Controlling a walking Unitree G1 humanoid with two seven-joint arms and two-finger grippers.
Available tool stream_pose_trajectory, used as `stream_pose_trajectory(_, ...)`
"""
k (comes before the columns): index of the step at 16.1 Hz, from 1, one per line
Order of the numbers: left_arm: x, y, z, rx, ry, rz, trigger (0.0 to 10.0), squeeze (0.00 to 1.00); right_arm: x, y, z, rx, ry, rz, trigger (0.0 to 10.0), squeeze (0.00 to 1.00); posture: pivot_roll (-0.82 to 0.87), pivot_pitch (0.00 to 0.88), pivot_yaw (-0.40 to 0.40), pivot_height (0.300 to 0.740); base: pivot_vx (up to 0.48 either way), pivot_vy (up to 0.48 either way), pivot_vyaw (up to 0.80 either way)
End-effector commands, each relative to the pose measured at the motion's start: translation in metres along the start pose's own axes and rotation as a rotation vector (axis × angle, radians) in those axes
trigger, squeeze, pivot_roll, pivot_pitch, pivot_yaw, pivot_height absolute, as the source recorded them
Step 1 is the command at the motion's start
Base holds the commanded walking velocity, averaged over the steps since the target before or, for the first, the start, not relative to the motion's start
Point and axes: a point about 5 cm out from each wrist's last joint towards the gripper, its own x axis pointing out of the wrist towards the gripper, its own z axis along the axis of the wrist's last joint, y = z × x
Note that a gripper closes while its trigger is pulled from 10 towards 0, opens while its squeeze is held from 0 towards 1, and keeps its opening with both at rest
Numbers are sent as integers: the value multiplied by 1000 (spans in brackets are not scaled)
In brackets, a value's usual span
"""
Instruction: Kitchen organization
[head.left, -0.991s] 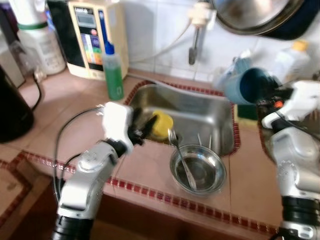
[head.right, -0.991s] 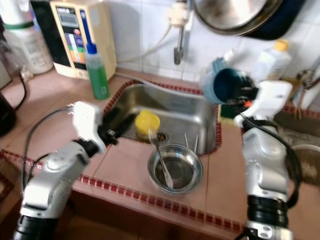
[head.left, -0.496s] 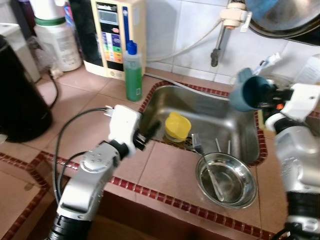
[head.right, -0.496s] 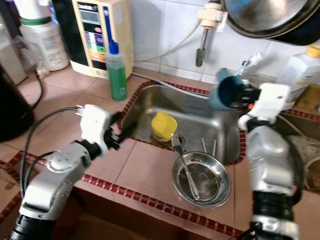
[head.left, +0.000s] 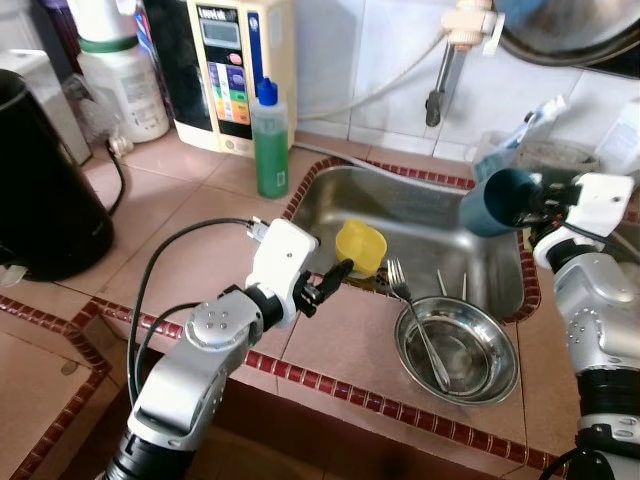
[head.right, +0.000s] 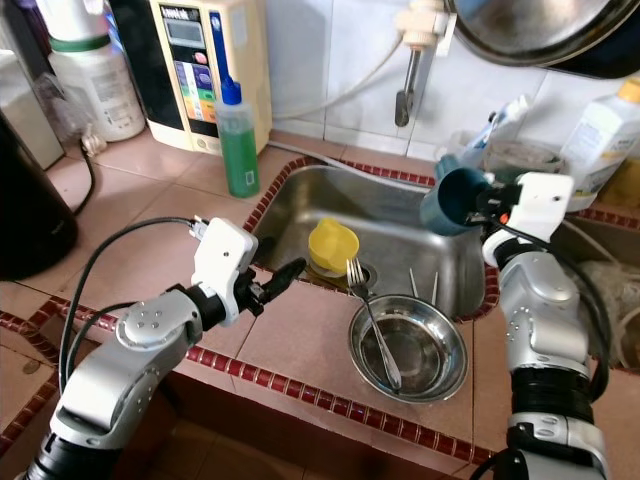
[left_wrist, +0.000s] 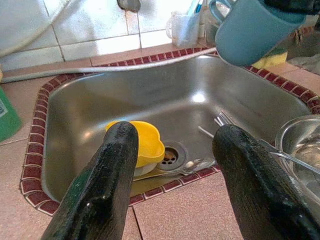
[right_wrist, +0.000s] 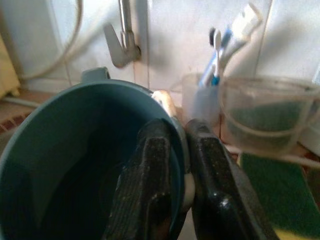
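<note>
Near the centre of view the left gripper (head.left: 335, 275) hangs wide over the tiled counter (head.left: 190, 240) edge, free space ahead toward the yellow cup (head.left: 361, 246) in the sink (head.left: 420, 215). At three o'clock the right gripper (right_wrist: 175, 165) pinches the blue mug (head.left: 497, 201) rim above the sink.

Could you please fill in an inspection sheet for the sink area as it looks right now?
Surface: tiled counter around a steel sink.
Job's things: blue mug held over the sink; yellow cup in the sink; steel bowl with a fork on the counter edge.
Clutter: green bottle, toothbrush cup, sponge.
Grippers: right gripper pinches the mug's rim; left gripper open, facing the yellow cup.
Cables: black cable looping off the left arm.
Surroundings: tiled wall, faucet.
</note>
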Motion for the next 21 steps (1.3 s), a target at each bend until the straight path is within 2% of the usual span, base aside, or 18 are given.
stream_pose_trajectory(1, 0, -1, 9, 17, -16, -15, 10000, 0, 4, 0, 8, -24, -20, 22, 10000, 0, -48, 118, 7, 732, 0, 0, 0)
stream_pose_trajectory(8, 1, -10, 17, 30, -14, -107, 10000, 0, 14, 9, 8, -14, 9, 136, 10000, 0, -55, 214, 23, 732, 0, 0, 0)
stream_pose_trajectory(10, 3, -13, 19, 26, -20, -124, 10000, 0, 16, 11, 11, 31, 19, 174, 10000, 0, -58, 211, 21, 732, 0, 0, 0)
stream_pose_trajectory(11, 3, -13, 19, 25, -19, -124, 10000, 0, 16, 10, 11, 50, 19, 173, 10000, 212, -59, 207, 19, 732, 0, 0, 0)
stream_pose_trajectory(12, 4, -13, 19, 24, -22, -124, 10000, 0, 17, 9, 11, 66, 18, 167, 10000, 1000, -60, 202, 17, 732, 0, 0, 0)
stream_pose_trajectory(21, 9, -10, 21, 28, -39, -110, 10000, 0, 21, 5, 14, 92, 6, 158, 10000, 1000, -60, 156, 10, 732, 0, 0, 0)
